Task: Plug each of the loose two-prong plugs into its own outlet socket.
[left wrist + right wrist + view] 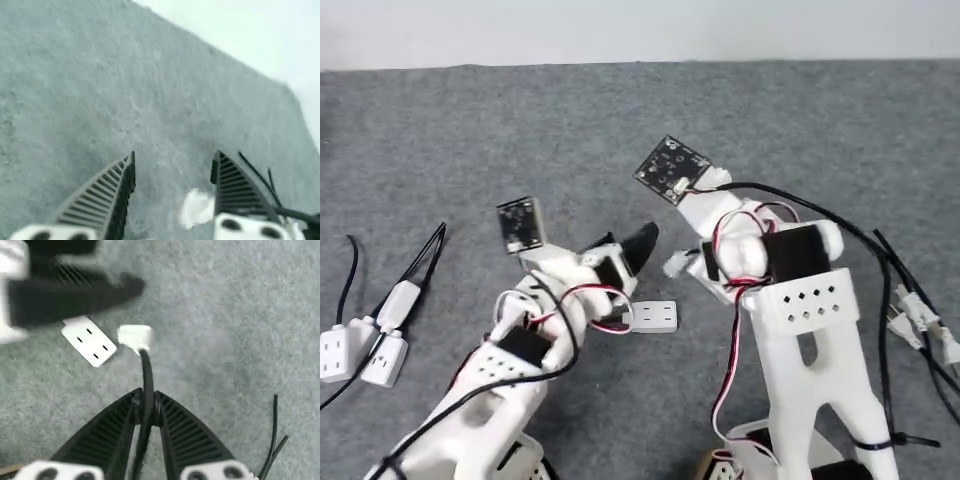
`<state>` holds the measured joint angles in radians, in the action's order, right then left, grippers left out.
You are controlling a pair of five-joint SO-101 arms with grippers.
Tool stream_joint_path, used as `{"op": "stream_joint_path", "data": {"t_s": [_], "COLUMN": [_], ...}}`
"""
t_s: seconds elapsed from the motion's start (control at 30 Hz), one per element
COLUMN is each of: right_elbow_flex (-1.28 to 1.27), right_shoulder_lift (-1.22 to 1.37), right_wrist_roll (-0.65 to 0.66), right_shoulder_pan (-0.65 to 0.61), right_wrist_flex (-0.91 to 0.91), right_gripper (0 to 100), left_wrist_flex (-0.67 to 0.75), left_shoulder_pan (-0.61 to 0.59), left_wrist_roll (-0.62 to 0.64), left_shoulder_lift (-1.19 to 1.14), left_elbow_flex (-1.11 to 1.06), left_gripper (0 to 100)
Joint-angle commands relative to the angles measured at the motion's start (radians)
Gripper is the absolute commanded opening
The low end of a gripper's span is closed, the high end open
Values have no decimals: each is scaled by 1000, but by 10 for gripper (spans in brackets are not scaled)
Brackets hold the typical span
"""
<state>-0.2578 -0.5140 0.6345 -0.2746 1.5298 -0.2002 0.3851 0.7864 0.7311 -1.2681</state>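
My right gripper (147, 395) is shut on a black cable (146, 371), and the cable's white two-prong plug (134, 336) hangs just beyond the fingertips, a little above the carpet. A white outlet socket block (89, 340) lies flat beside that plug, slots facing up. From above, the plug (677, 263) sits between the two arms and the socket block (653, 316) lies just in front of it. My left gripper (174, 160) is open over bare carpet, with the same white plug (197, 207) blurred near one finger. Its black fingers (638, 243) point toward the plug.
Three more white socket blocks (360, 352) with black cables (420, 262) lie at the table's left edge. Loose plugs and cables (920, 322) lie at the right edge. Grey carpet (520, 130) stretches open toward the back, ending at a pale wall (620, 30).
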Motion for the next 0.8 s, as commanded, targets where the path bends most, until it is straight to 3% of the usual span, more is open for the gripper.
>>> {"op": "stream_joint_path", "data": {"t_s": [0.0,0.17,0.43,0.6,0.77], "right_elbow_flex": [15,-15,-249,-290,-287], "right_shoulder_lift": [-19,-19,-21,-19,33], "right_wrist_roll": [23,25,167,173,175], "right_shoulder_pan": [27,36,237,145,-1], "right_wrist_flex": [24,27,-74,-166,-234], "right_gripper": [9,9,9,31,244], "left_wrist_flex": [-83,-140,-138,-149,-296], "left_shoulder_pan": [-20,-12,-6,-15,-103], "left_wrist_roll": [3,3,-52,-52,-81], "left_shoulder_lift": [169,377,634,700,704], "left_elbow_flex": [-19,-113,-268,-321,-343], "left_gripper": [235,235,235,234,235]}}
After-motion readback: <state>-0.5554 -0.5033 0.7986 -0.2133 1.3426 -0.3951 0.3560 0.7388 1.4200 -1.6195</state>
